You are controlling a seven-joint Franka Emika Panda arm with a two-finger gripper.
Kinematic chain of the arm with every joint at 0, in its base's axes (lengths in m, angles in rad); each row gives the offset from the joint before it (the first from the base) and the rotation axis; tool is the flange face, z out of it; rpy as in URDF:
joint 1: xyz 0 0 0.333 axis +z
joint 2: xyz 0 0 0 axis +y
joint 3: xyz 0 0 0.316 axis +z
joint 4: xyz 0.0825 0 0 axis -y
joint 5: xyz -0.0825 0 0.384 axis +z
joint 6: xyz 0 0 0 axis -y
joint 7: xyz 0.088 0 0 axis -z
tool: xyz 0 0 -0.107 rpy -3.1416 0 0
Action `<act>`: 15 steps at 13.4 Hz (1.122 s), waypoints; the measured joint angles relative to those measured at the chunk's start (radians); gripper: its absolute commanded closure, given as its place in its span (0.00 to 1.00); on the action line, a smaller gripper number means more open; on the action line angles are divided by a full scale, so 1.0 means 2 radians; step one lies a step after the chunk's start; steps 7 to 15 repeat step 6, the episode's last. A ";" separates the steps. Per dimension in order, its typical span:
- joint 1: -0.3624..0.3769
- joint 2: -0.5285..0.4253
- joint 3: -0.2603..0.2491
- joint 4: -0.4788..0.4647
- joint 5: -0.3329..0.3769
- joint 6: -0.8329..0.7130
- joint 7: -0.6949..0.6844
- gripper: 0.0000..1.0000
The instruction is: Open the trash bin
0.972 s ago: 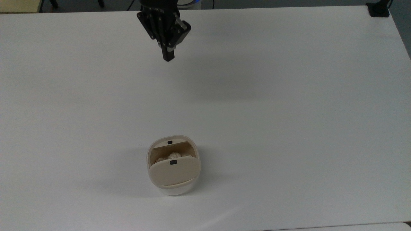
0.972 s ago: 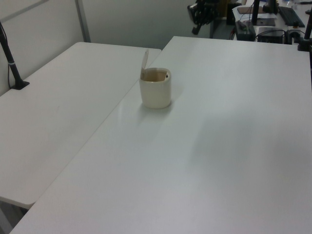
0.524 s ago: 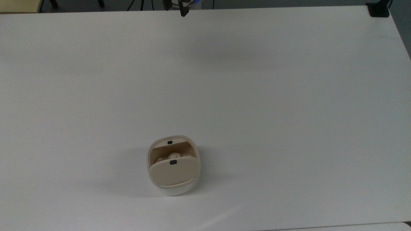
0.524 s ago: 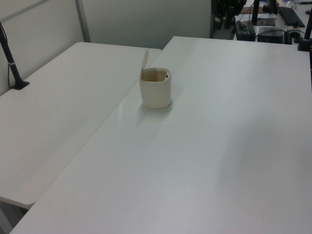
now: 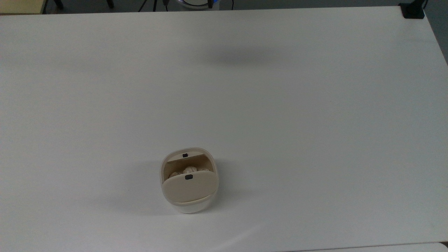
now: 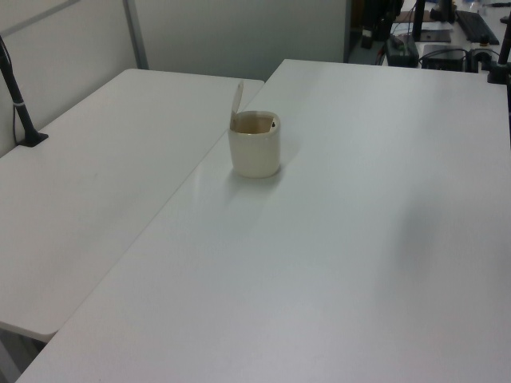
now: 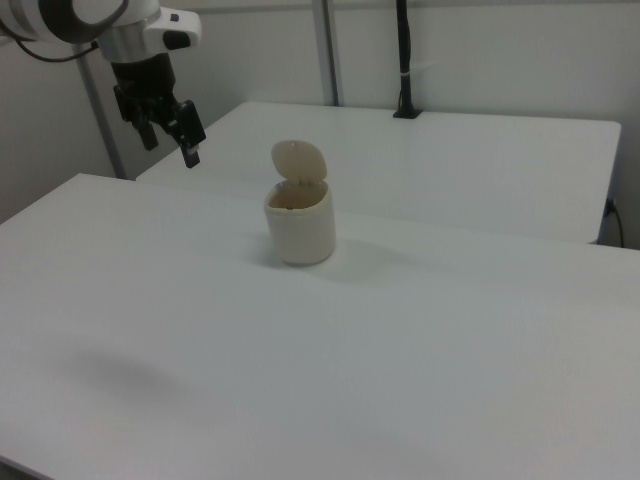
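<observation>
My pincer (image 7: 190, 152) hangs high over the desk (image 7: 420, 330), well apart from the trash bin (image 7: 299, 234), fingers wide open. Bin sits mid-desk: white body, beige lid (image 7: 299, 161) flipped upright, crumpled paper (image 5: 189, 169) inside.

The bin (image 5: 189, 196) looks like smooth plastic, white in the body with a matt beige lid (image 5: 190, 187) that carries a small glossy black button (image 5: 189, 177); crumpled white paper (image 5: 189, 170) lies inside. The table (image 5: 315, 122) has a smooth white laminate-like top with a soft sheen. In the right view, at 10 o'clock from the bin, the gripper (image 7: 190, 152) is matt black and the arm (image 7: 120, 18) above it glossy white plastic.
</observation>
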 measured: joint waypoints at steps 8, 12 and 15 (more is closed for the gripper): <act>0.000 0.001 0.000 -0.004 -0.024 0.000 -0.046 0.00; 0.000 0.001 0.000 -0.004 -0.024 0.000 -0.046 0.00; 0.000 0.001 0.000 -0.004 -0.024 0.000 -0.046 0.00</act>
